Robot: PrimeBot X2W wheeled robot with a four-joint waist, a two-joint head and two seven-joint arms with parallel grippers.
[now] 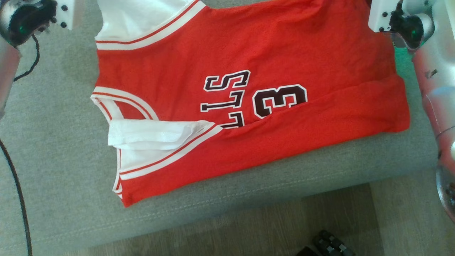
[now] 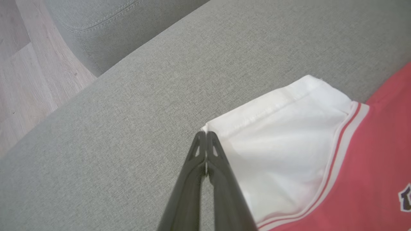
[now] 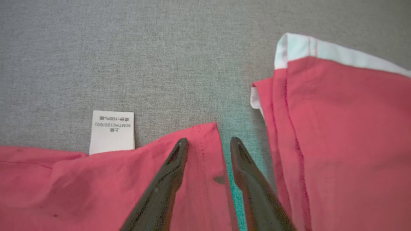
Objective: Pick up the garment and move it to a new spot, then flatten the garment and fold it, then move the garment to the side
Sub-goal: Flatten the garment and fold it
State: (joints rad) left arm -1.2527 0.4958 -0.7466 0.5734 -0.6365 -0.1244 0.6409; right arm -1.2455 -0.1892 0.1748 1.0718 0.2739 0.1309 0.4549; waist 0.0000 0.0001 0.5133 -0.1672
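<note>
Two tools sat at the floppy red-and-white cloth jersey (image 1: 249,49) on the grey fabric cushion (image 1: 53,142): left tool (image 2: 205,133) pinched tight at a sleeve corner (image 2: 215,126), right tool (image 3: 208,142) parted astride a hem corner (image 3: 204,133), only the left possibly holding.

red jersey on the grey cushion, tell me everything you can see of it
The red soft-fabric jersey, with white-red striped trim, dark white-outlined letters and a 3, lies on the grey fabric cushion, near edge folded over the print. White sleeves show at the armholes; a white care label sticks out by the hem. The shut left hand meets a white sleeve corner; the open right hand straddles a hem corner.
</note>
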